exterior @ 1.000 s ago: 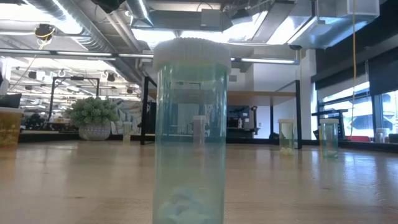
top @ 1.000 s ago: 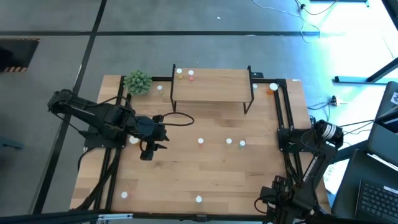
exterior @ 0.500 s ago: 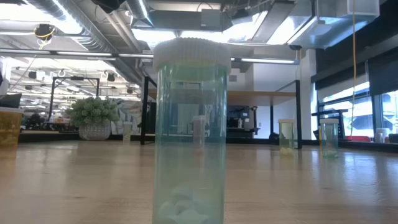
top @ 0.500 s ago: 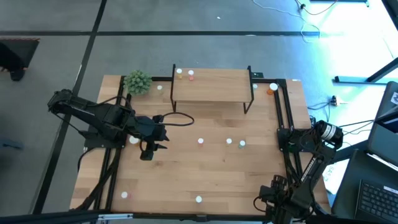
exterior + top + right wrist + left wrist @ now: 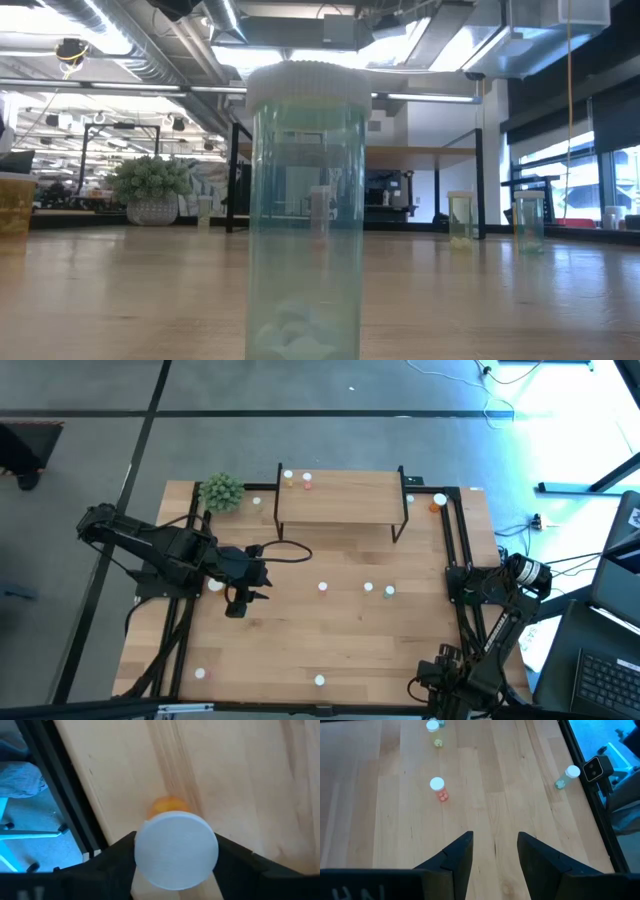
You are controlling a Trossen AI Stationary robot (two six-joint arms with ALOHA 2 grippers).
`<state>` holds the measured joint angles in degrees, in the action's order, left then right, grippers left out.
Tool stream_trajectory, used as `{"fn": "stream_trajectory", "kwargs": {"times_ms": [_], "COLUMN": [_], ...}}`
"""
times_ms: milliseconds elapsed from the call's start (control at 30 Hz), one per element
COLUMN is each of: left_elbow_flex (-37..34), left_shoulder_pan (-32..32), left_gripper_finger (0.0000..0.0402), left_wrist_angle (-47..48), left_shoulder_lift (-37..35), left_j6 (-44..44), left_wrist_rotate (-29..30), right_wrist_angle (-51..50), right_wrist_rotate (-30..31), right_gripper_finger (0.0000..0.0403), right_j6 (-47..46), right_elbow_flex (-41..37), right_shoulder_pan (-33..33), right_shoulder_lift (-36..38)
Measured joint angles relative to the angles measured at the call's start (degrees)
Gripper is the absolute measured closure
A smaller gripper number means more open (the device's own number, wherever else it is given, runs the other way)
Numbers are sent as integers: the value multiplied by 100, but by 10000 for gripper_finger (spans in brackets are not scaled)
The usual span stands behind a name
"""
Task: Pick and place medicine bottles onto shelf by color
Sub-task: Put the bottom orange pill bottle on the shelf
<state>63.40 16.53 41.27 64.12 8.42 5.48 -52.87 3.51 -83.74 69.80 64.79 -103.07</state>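
My right gripper [image 5: 176,851] points down at the table's near right corner [image 5: 432,688], over an orange medicine bottle with a white cap [image 5: 176,847]. The arm hides this bottle in the high view. My left gripper [image 5: 237,610] hangs open above the table's left middle with nothing between its fingers [image 5: 495,840]. Ahead of it stand a pink-red bottle [image 5: 438,788], a yellowish one [image 5: 435,732] and a green one [image 5: 566,776]. The shelf [image 5: 340,498] stands at the far middle with two bottles [image 5: 289,476] on its far left corner. My right gripper comes from above, pointing down, with one finger [image 5: 117,860] on each side of the white cap's rim [image 5: 140,845]. Both fingers meet the cap's edge. The bottle stands upright; its orange body [image 5: 167,806] shows below the cap, on the tabletop.
A green spiky plant ball [image 5: 221,491] sits at the far left beside the shelf. More bottles stand at mid-table [image 5: 368,588], the near edge [image 5: 319,681] and the far right [image 5: 438,502]. A black rail [image 5: 75,820] runs along the table edge next to the held bottle.
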Motion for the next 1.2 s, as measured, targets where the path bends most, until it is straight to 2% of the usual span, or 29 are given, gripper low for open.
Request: {"fn": "stream_trajectory", "kwargs": {"times_ms": [100,367,533,733,1033,1200], "left_elbow_flex": [0,0,0,0,0,0], "left_shoulder_pan": [0,0,0,0,-1,0], "left_gripper_finger": [253,253,253,253,253,253], "left_wrist_angle": [0,0,0,-5,-627,-668], "left_shoulder_lift": [0,0,0,0,0,0], "left_j6": [0,0,0,33,4,-2], "left_wrist_rotate": [0,0,0,0,0,0], "right_wrist_angle": [84,91,93,148,224,224], "right_wrist_rotate": [3,112,201,201,203,201], "right_gripper_finger": [197,176,197,198,197,197], "right_j6": [1,-2,-2,-2,-330,-414], "right_elbow_flex": [0,0,0,2,4,4], "right_shoulder_pan": [-1,-7,-7,-9,-24,-75], "right_shoulder_lift": [0,0,0,0,0,7]}}
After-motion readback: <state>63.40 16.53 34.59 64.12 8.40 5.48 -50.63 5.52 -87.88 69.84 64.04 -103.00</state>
